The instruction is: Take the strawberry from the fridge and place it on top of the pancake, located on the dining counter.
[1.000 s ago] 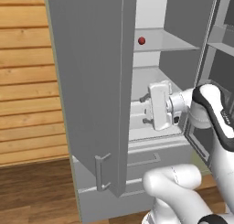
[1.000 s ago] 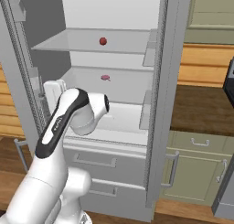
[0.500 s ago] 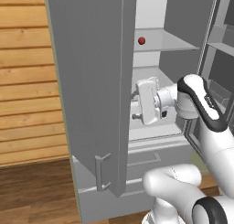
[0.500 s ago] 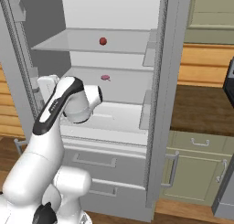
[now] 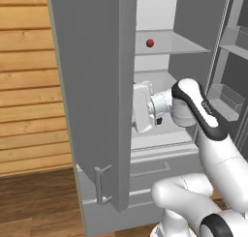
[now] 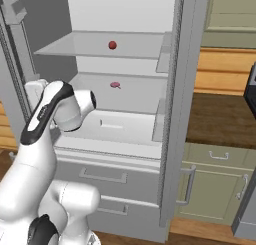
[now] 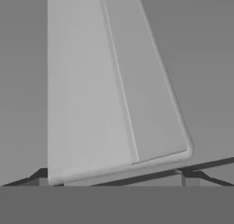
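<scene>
Door edge of the tall light-grey fridge (image 5: 97, 96) hides the two-finger gripper (image 5: 138, 110), whose jaws' spread I cannot tell, facing left at the door's inner side, while the small red round strawberry (image 5: 150, 43) sits up and right, on the pale upper shelf.

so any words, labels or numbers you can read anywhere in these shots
None can be read.
A small pale mark on the dark band of the arm is too small and blurred to read.
The fridge, its shelves and the red strawberry bear no text.
</scene>
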Available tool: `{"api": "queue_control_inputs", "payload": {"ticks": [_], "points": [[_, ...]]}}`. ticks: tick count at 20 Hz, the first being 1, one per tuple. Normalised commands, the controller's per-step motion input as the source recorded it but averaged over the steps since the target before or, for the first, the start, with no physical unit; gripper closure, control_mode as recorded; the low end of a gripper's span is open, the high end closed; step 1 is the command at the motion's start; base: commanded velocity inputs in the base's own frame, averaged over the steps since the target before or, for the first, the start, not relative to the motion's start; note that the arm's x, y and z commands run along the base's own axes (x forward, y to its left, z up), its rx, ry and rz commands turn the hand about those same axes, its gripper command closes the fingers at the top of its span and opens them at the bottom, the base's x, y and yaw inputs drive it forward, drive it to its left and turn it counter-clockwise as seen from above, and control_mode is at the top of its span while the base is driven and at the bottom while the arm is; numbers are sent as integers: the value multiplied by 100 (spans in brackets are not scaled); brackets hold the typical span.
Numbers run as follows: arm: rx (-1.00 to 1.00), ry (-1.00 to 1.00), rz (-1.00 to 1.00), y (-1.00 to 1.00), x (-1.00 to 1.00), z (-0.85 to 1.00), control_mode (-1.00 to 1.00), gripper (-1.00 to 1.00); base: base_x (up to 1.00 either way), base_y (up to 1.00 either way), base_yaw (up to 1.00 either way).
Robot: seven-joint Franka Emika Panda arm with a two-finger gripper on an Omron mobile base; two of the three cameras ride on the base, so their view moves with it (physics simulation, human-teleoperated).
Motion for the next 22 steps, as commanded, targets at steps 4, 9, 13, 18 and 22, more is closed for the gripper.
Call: {"api": "queue_control_inputs", "payload": {"ticks": [4,9,13,18,22], "points": [[-1,0,0,61,-1,0,-100,-100,0,0,0],[-4,0,-1,80,0,0,-100,-100,0,0,0],[-4,1,-1,75,0,0,-100,-100,0,0,0],[-5,3,-1,65,0,0,-100,-100,0,0,0],[-4,3,0,28,0,1,-100,-100,0,0,0]]}}
